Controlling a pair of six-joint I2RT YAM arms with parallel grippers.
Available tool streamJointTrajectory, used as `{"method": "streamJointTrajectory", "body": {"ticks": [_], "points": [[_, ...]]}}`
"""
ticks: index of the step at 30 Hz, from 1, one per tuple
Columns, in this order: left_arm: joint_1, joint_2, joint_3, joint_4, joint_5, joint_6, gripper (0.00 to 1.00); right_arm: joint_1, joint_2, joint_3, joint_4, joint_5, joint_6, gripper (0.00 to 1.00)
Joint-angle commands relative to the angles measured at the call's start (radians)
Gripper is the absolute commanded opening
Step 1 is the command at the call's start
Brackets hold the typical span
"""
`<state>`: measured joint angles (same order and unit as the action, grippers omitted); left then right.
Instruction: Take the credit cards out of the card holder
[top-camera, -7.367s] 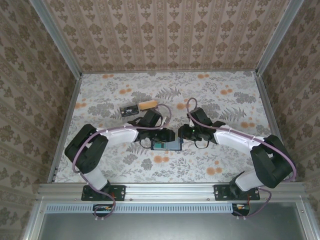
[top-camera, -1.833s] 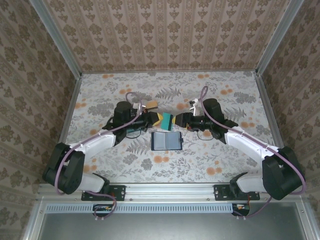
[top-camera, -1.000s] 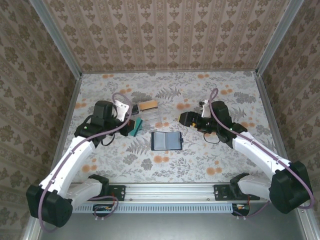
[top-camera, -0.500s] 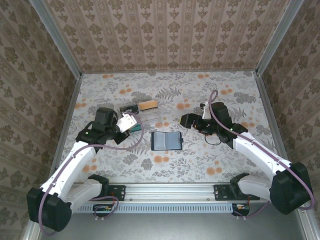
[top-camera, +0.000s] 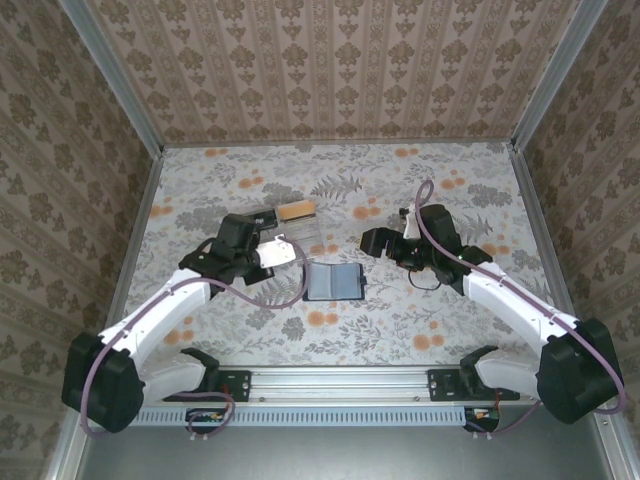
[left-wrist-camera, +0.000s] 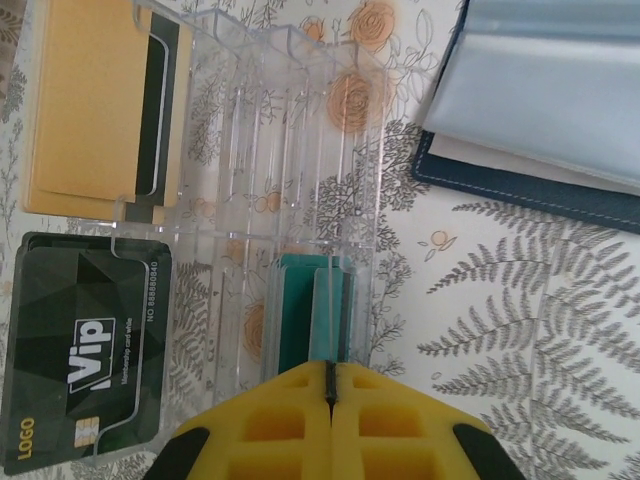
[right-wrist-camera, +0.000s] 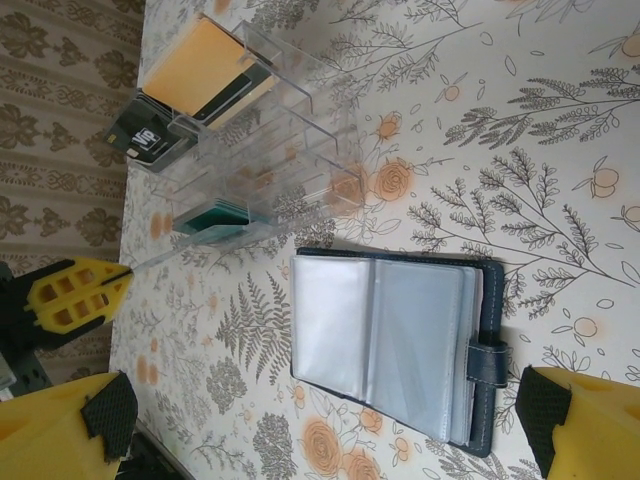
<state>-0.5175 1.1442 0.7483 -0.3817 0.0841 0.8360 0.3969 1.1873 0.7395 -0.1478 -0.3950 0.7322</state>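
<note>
From above, the left gripper (top-camera: 272, 258) sits at the clear tray (top-camera: 305, 232), and the right gripper (top-camera: 368, 240) waits beside the open card holder (top-camera: 333, 282), probably ready to work it. The left wrist view shows jaws pressed together with a thin card between them. A teal block (left-wrist-camera: 312, 310) is slotted just ahead, and the credit cards, tan-orange card (left-wrist-camera: 85, 110) and black card (left-wrist-camera: 85, 345), lie ahead-left. In the right wrist view, wide-spread fingers straddle the holder, whose grey-blue pockets look empty.
</note>
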Motion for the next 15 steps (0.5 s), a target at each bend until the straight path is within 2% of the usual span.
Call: {"method": "streamJointTrajectory", "body": {"ticks": [1,15], "points": [[-0.006,0.048,-0.002,0.057,-0.033,0.059,0.0,-0.005,0.011,0.034,-0.008,0.019,-0.005,1.0],[0.003,0.13,-0.027,0.13,-0.095,0.108,0.0,-0.006,0.006,0.035,-0.021,0.019,-0.011,1.0]]}}
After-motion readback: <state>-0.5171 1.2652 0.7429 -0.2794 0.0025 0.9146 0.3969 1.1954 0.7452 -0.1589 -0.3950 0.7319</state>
